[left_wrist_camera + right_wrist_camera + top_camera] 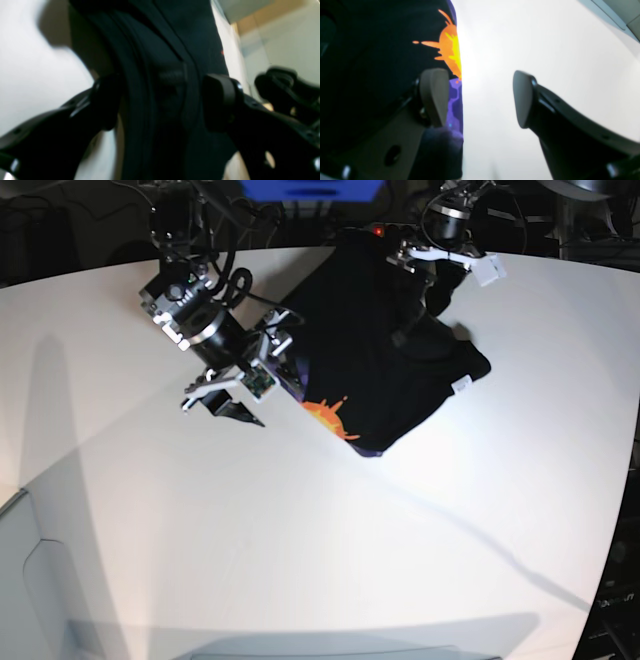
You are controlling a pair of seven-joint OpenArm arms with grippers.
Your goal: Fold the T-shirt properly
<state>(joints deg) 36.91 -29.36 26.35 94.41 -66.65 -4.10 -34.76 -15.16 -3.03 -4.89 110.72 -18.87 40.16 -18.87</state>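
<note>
Through the left wrist camera I see the left gripper [161,100] with its two dark fingers [220,100] set on either side of a bunched ridge of the T-shirt [160,50]. The black cloth runs in long folds straight up the middle of my view, and both fingers are still apart, so the fabric is not pinched between them. The picture is blurred. White table [30,82] shows on the left, and off to the right I make out another dark, blurry mechanical shape [287,87].

T-shirt [372,350] | black, orange-purple print | bunched, partly folded on table
</note>
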